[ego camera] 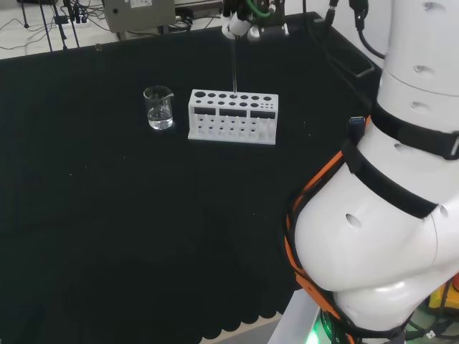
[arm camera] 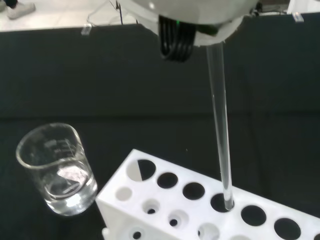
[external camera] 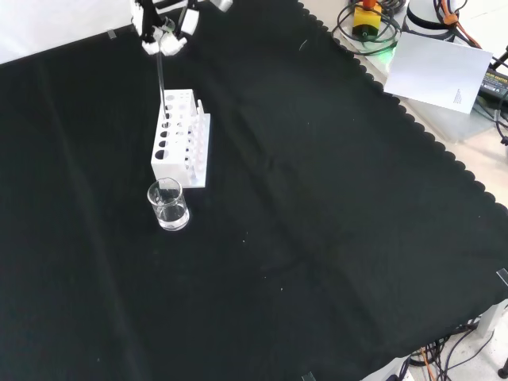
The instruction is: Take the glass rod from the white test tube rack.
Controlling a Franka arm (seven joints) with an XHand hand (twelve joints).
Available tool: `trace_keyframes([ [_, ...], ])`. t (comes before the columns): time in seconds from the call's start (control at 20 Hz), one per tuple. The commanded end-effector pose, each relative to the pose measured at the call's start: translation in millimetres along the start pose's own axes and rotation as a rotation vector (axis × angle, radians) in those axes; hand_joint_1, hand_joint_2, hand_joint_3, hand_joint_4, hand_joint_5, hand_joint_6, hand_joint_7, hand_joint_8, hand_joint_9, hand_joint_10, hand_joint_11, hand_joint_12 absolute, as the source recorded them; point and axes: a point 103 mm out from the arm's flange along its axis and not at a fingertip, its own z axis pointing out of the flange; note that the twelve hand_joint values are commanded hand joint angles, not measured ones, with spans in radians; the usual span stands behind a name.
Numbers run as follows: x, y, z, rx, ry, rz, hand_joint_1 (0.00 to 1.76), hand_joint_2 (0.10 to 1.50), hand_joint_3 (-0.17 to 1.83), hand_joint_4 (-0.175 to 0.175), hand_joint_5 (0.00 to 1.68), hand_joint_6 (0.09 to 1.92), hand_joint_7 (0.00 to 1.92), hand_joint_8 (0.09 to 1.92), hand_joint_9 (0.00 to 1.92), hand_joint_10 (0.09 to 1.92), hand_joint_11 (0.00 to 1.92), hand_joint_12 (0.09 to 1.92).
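Rod (ego camera: 234, 68): clear glass, standing nearly upright, its lower tip sitting in a hole (arm camera: 222, 202) of the rack's back row; the upper end is being pinched by the hand (external camera: 163, 32), fingers curled round it above the rack.

Rack (ego camera: 232, 117): white, resting on the black tabletop (ego camera: 143, 215), its other holes lying open.

Beaker (ego camera: 158, 107): clear, holding a little liquid, standing just beside the rack's left end in the head view, not touching it.

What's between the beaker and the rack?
Nothing: in the head view a narrow strip of bare black cloth separates the beaker from the rack; the front view shows the same gap.
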Motion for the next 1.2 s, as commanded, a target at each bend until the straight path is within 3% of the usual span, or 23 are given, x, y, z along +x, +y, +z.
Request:
trace_keyframes([
  [0.05, 14.7, -18.0, -22.5, -0.065, 0.061, -0.02, 1.32, 0.72, 0.58, -0.175, 1.27, 0.33, 1.25, 0.98, 1.8, 0.55, 1.34, 0.99],
  [0.65, 32.3, -27.3, -36.4, -0.079, 0.085, -0.047, 1.32, 0.74, 0.54, -0.175, 1.3, 0.25, 1.24, 0.98, 1.82, 0.53, 1.36, 1.01],
  [0.8, 36.4, -35.6, -40.8, -0.106, 0.083, -0.049, 1.32, 0.75, 0.53, -0.175, 1.3, 0.24, 1.24, 0.98, 1.82, 0.52, 1.36, 1.01],
  [1.2, 48.1, -44.4, -49.4, -0.095, 0.077, -0.073, 1.32, 0.75, 0.52, -0.175, 1.3, 0.23, 1.24, 0.97, 1.83, 0.52, 1.36, 1.01],
])
